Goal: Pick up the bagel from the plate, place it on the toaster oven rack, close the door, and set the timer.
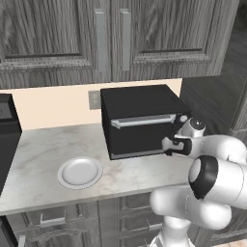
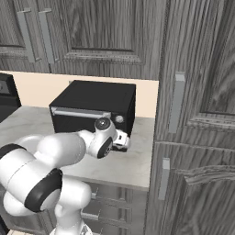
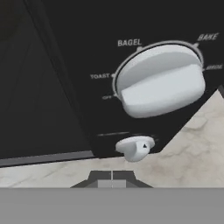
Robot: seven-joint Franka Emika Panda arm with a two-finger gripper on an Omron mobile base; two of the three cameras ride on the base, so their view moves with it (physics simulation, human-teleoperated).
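Fingers [image 3: 112, 176] are together, near a small knob [image 3: 135, 148] at 12 o'clock; the door [image 1: 140, 130] is closed, and the plate [image 1: 80, 172] lies on the counter [image 1: 38, 154].

Grey wood-grain cabinets [image 1: 111, 38] hang above a pale marble counter [image 1: 43, 164]; cream backsplash wall [image 1: 53, 103] behind.

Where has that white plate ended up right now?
In the left base view, the plate sits on the marble counter, left of and in front of the black toaster oven.
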